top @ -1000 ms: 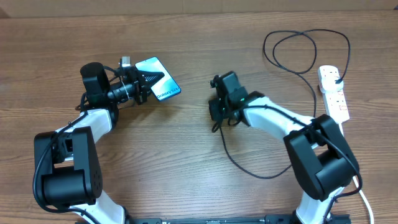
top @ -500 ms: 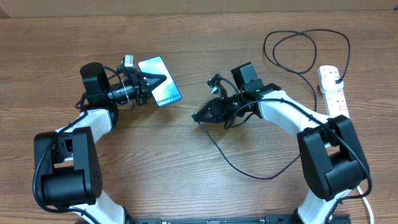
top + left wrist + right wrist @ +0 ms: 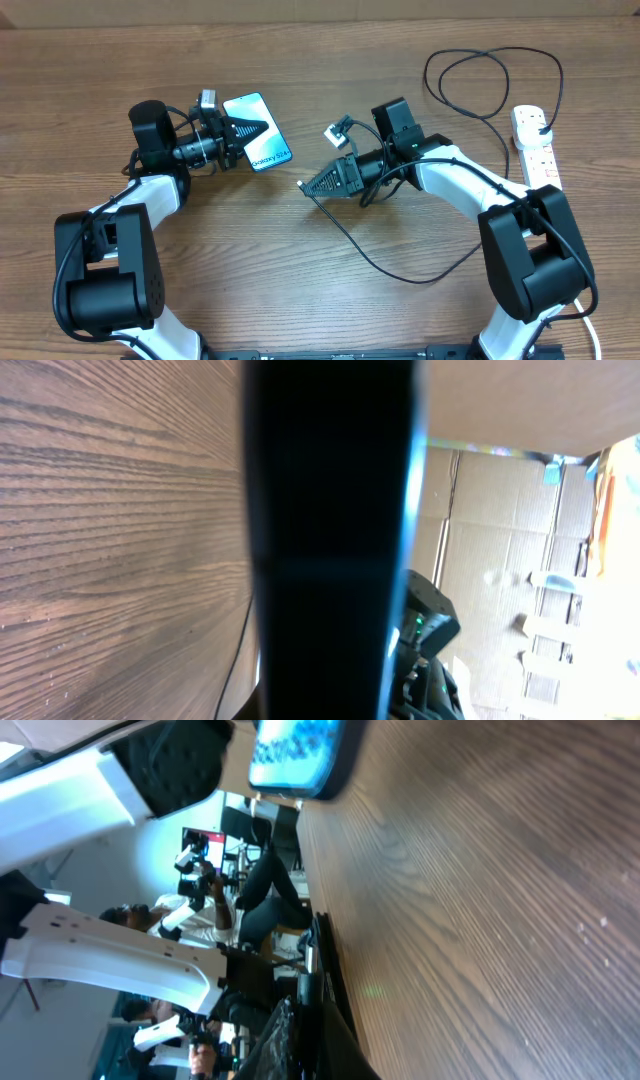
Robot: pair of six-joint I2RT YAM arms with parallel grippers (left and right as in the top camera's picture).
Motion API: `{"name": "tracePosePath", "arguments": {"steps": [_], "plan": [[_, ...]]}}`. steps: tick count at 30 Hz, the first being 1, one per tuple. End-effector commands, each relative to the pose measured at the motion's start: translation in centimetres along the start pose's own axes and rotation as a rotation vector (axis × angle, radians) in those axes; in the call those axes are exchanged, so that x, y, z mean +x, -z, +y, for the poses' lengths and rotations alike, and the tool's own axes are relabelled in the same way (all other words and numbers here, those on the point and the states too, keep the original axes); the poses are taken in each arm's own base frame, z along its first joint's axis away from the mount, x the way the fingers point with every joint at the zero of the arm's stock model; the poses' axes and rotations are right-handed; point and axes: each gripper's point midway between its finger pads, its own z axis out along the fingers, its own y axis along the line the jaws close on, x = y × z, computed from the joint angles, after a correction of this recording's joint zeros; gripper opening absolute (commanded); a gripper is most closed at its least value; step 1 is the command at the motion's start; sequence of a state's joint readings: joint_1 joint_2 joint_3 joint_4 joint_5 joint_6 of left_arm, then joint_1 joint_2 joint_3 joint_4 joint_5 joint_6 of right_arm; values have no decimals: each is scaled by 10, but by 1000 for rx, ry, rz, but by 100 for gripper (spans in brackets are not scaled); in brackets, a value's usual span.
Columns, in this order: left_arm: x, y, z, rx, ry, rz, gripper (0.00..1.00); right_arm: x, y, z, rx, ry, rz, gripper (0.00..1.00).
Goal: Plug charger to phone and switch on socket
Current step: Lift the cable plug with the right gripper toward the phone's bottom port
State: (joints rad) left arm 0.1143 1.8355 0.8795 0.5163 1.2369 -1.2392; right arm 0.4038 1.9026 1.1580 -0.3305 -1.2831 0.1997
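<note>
The phone [image 3: 266, 150], with a light blue screen, is held off the table at the upper left in my left gripper [image 3: 243, 128], which is shut on it. In the left wrist view the phone [image 3: 330, 540] is a dark slab that fills the middle. My right gripper [image 3: 312, 186] is shut on the charger [image 3: 375, 265] near its connector tip, a short way right of the phone and pointing at it. In the right wrist view the phone [image 3: 295, 755] shows at the top and the thin cable [image 3: 320, 960] runs out from my fingers [image 3: 310, 1020]. The socket [image 3: 537, 150] lies at the far right with the black plug [image 3: 541, 128] in it.
The charger's slack loops over the table in front of the right arm and again at the back right [image 3: 490, 70]. The socket's thick white cord [image 3: 585, 320] runs down the right edge. Cardboard boxes [image 3: 500, 560] stand beyond the table.
My right gripper has swung out and moved left toward the phone with the charger tip in it. My left gripper has tilted the phone slightly and now holds it still.
</note>
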Motion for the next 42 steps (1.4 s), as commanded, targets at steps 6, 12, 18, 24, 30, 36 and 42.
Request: {"name": "tracePosePath", "arguments": {"steps": [6, 12, 18, 24, 30, 36, 42], "plan": [[-9, 3, -14, 14, -34, -27, 5, -13, -18, 38, -62, 16, 12, 4], [-9, 3, -17, 23, -71, -23, 5, -20, -24, 40, -47, 11, -5, 4], [-8, 2, -18, 26, -78, -17, 4, -32, -23, 40, -32, 3, -47, 4], [-7, -3, -21, 28, -98, -18, 5, -44, -22, 30, 26, -31, -105, 4], [-9, -4, -22, 28, -96, -31, 4, -52, -23, 33, 7, -39, -127, 4], [-9, -4, -22, 29, -84, -31, 5, -54, -25, 27, 3, -69, -130, 4], [-9, -4, -22, 30, -64, -31, 4, -50, -29, 14, -3, -125, -108, 4]]}}
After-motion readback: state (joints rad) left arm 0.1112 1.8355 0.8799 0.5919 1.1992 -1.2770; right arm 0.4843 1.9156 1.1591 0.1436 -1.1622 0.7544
